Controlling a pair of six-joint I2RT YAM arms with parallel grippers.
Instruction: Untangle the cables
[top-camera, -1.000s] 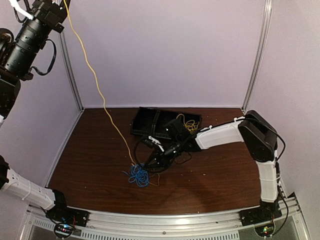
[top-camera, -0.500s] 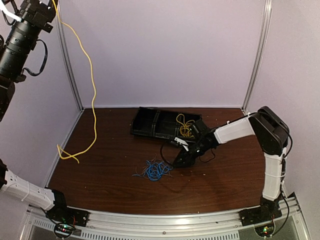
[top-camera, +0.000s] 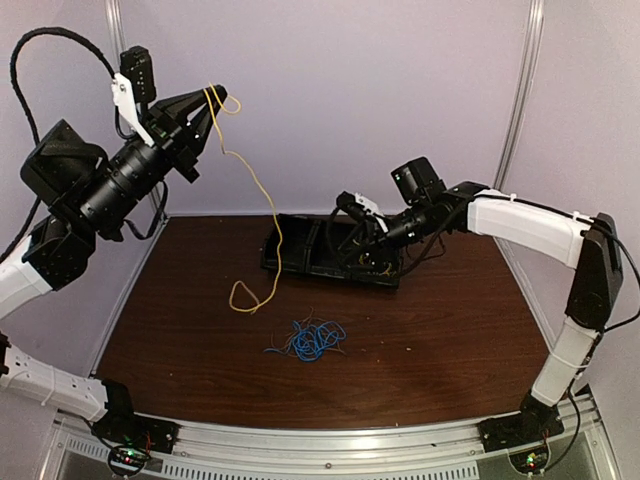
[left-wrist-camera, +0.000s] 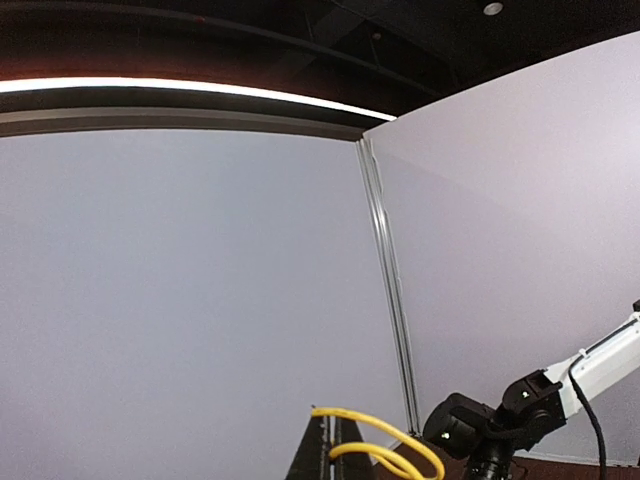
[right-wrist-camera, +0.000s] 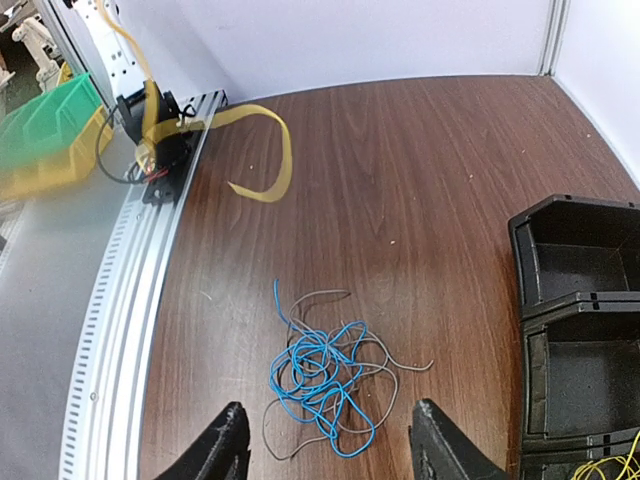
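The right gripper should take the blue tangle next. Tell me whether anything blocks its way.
Nothing visible does. The right gripper hovers in front of the black tray; only bare tabletop lies between it and the blue tangle. The yellow cable hanging from the left gripper dangles off to one side.

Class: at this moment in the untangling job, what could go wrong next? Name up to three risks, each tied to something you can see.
1. The yellow cable dangles from the shut left gripper, its lower loop in the air well in front of the black tray; swinging it could snag the rim.
2. The blue tangle has grey strands woven through; pulling one might tighten it.
3. The open right gripper hovers in front of the tray; descending carelessly, it could strike a wall.
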